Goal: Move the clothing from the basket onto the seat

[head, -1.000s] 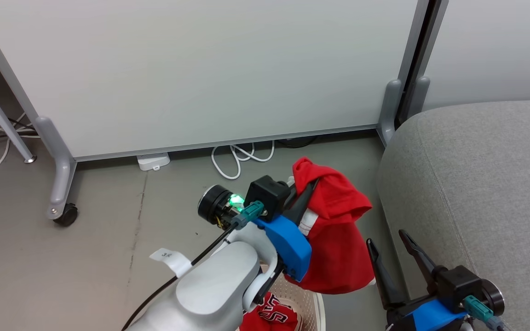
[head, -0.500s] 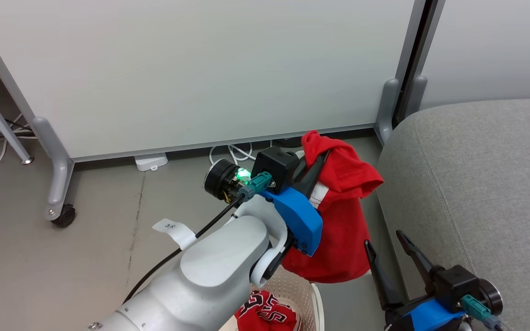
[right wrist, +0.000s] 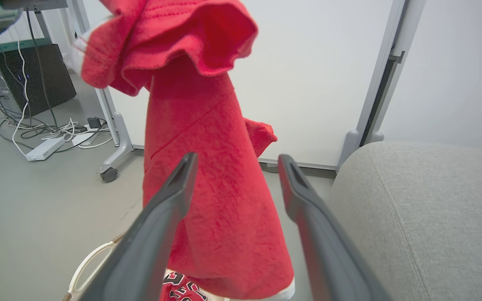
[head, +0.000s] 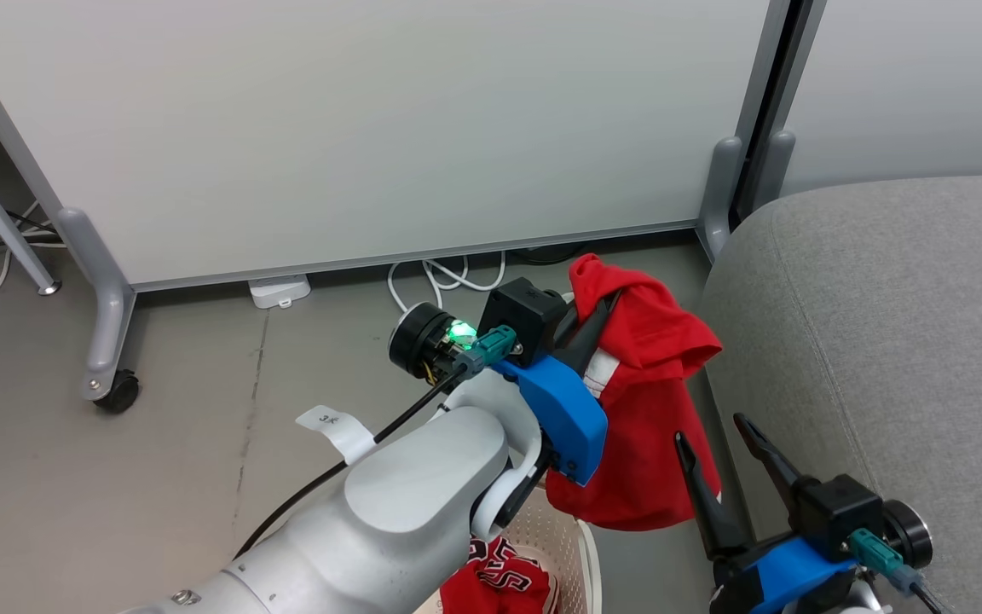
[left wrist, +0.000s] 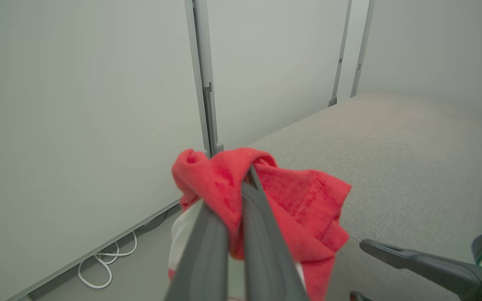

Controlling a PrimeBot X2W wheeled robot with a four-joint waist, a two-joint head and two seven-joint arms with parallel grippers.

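Observation:
My left gripper (head: 603,300) (left wrist: 247,175) is shut on a red garment with white trim (head: 644,401) (left wrist: 291,200) (right wrist: 220,175), which hangs in the air just left of the grey sofa (head: 883,341) (left wrist: 391,150) (right wrist: 425,209). Below it, at the bottom of the head view, the cream basket (head: 576,554) (right wrist: 88,261) holds the second red garment with black-and-white lettering (head: 499,580) (right wrist: 182,284). My right gripper (head: 708,426) (right wrist: 234,161) stands open at the lower right, its fingers pointing up beside the hanging cloth and touching nothing.
A white partition on castors (head: 372,128) stands behind, with a wheel (head: 120,394) at its left foot. White cables (head: 444,277) and a power strip (head: 280,290) lie on the grey floor beneath it. A dark box and more cables (right wrist: 36,83) sit at the left in the right wrist view.
My left gripper has carried the red garment up and to the right, closer to the sofa's edge. The right gripper has stayed open in about the same place.

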